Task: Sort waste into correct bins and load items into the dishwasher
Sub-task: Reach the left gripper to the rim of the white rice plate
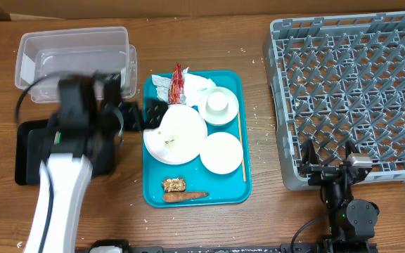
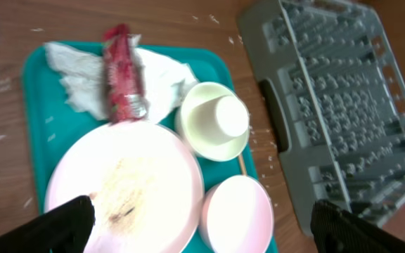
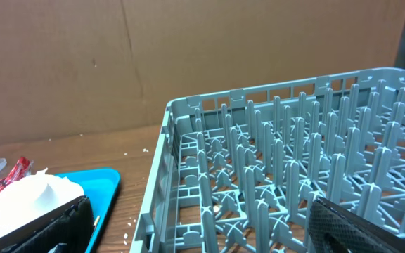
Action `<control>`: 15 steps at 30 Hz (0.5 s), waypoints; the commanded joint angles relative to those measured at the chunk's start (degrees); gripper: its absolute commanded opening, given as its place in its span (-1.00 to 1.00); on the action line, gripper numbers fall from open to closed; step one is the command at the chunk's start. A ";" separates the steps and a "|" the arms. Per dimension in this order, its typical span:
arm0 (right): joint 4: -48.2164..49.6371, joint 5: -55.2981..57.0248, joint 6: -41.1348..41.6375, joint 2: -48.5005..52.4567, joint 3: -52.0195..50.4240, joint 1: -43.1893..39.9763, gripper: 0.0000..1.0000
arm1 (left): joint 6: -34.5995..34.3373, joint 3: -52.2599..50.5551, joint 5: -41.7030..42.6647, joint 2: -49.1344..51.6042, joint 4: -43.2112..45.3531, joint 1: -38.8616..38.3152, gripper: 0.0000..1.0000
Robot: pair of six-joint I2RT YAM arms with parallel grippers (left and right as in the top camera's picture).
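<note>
Hands both spread wide, both empty. Left hand (image 1: pixel 153 112) hangs over the left edge of the teal tray (image 1: pixel 220 186), above the upper-left rim of the large plate (image 1: pixel 178 135); arm blurred in the overhead view. Right hand (image 1: pixel 328 158) sits at the near edge of the dish rack (image 1: pixel 357 91), jaws apart, touching nothing that can be seen.

All dishes and most waste are on the teal tray, mid surface (image 1: pixel 259 211):
- large plate, centre-left, brown smears on it
- bowl (image 1: pixel 229 112) at top right with the cup (image 1: pixel 218 102) sitting in it
- second bowl (image 1: pixel 221 152) just below, touching or almost touching the plate
- red wrapper (image 1: pixel 177 83) at the top, lying across the crumpled napkins (image 1: pixel 201 86)
- brown lump (image 1: pixel 174 185) near the bottom edge, carrot stick (image 1: pixel 185 197) just below it
- thin wooden stick (image 1: pixel 241 144) along the tray's right side

Rice grains (image 1: pixel 255 112) scattered on the surface between tray and rack, a few more around the tray.

Clear tub (image 1: pixel 72 60) at top left, looks empty. Black tray (image 1: pixel 27 147) below it, largely covered by the left arm, contents cannot be told. Dish rack on the right, no dishes in it.
</note>
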 commanded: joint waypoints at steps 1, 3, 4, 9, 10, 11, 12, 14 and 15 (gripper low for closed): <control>0.31 0.35 -0.22 -0.50 -0.59 -0.20 1.00 | 3.58 11.13 4.02 9.86 -2.80 -3.80 1.00; 0.31 0.35 -0.22 -0.50 -0.59 -0.20 1.00 | 0.85 14.14 7.19 13.84 -2.64 -4.50 1.00; 0.31 0.35 -0.22 -0.50 -0.59 -0.20 1.00 | 0.28 14.88 8.55 15.23 -2.58 -4.70 1.00; 0.31 0.35 -0.24 -0.50 -0.59 -0.20 1.00 | -0.98 16.35 -4.02 19.34 -6.64 -6.64 1.00; 0.31 0.35 -0.22 -0.50 -0.59 -0.20 1.00 | -1.79 16.37 -9.18 19.67 -8.11 -7.45 1.00; 0.31 0.35 -0.24 -0.50 -0.59 -0.20 1.00 | -2.14 16.37 -14.80 19.98 -9.77 -8.37 1.00; 0.31 0.35 -0.22 -0.50 -0.59 -0.20 1.00 | -2.12 16.37 -19.67 20.24 -11.13 -9.22 1.00; 0.31 0.35 -0.24 -0.50 -0.59 -0.20 1.00 | -2.05 16.33 -28.37 20.83 -12.96 -10.69 1.00; 0.31 0.33 -0.24 -0.50 -0.59 -0.20 1.00 | -2.05 16.31 -31.76 21.20 -13.05 -11.19 1.00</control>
